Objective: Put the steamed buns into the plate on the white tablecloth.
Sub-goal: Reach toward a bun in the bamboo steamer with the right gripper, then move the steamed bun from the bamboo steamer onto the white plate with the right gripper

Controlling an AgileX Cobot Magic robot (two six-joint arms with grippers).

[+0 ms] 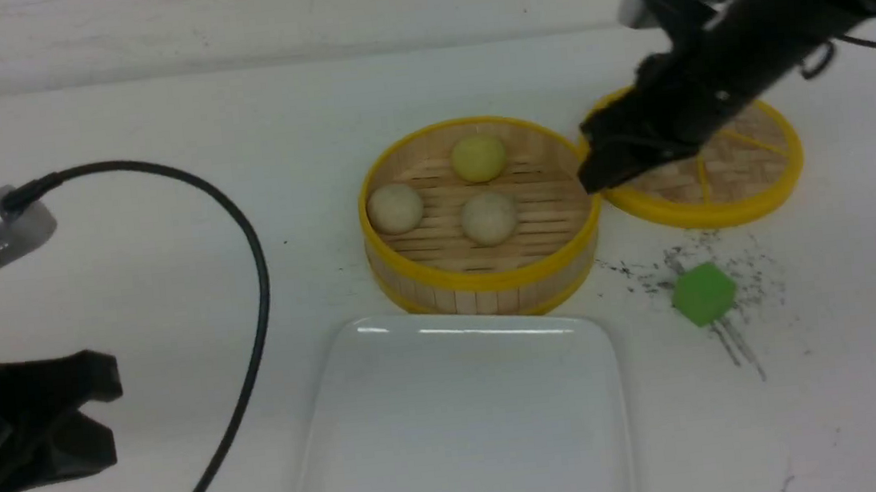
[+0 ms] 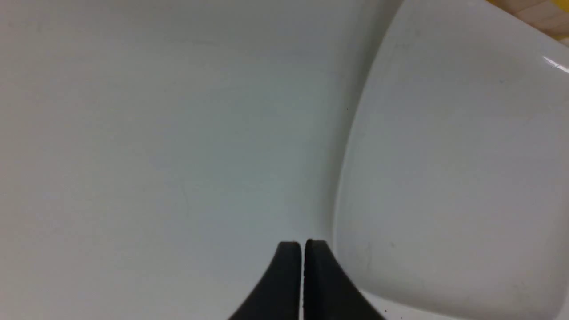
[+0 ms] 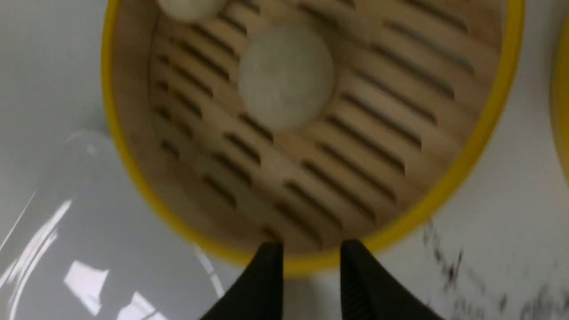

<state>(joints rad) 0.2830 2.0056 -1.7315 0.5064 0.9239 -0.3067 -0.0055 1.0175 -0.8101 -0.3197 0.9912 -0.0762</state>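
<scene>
Three steamed buns (image 1: pixel 488 218) in steamer (image 1: pixel 489 279); lid (image 1: pixel 728 174), green cube (image 1: pixel 702 294) nearby.

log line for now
three round buns in yellow-rimmed bamboo steamer; white rectangular plate empty; left gripper shut; right gripper open by steamer

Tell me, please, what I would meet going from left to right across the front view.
left hand → bamboo steamer basket → round lid. I leave out the plate, the green cube and the right hand, because they overlap these.
</scene>
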